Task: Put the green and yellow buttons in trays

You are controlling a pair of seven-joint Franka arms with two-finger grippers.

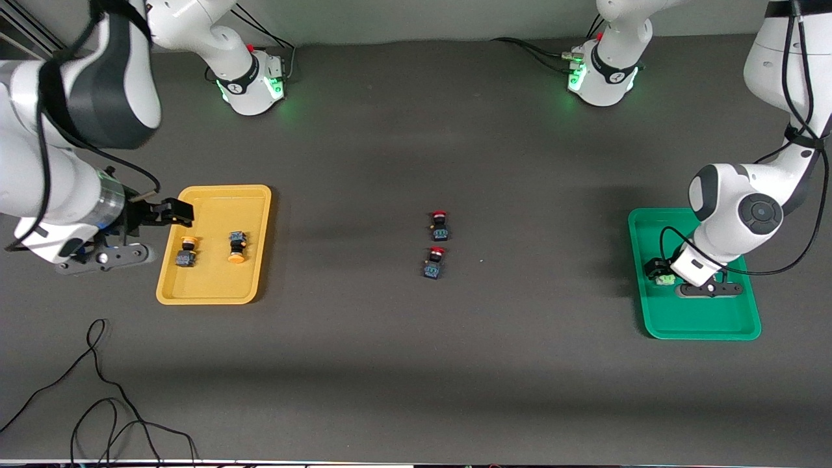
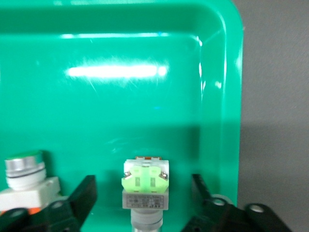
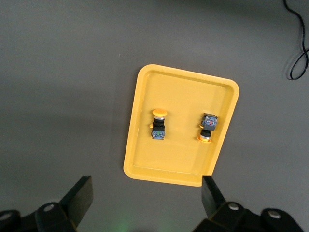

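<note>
The green tray [image 1: 702, 322] lies at the left arm's end of the table. My left gripper [image 1: 658, 273] is low in it, open, its fingers on either side of a whitish-grey, green-faced button [image 2: 145, 186], with gaps on both sides. That button also shows in the front view [image 1: 665, 281]. A second whitish button [image 2: 25, 175] with an orange underside lies beside it in the tray [image 2: 145, 96]. The yellow tray [image 1: 214, 286] holds two dark-bodied buttons with orange-yellow caps [image 1: 186, 252] [image 1: 237, 247]. My right gripper [image 1: 174, 212] is open and empty, up in the air by that tray's edge [image 3: 145, 171].
Two dark switches with red caps [image 1: 439, 225] [image 1: 434, 262] lie mid-table, one nearer the front camera than the other. Loose black cables [image 1: 97, 390] trail near the front edge at the right arm's end.
</note>
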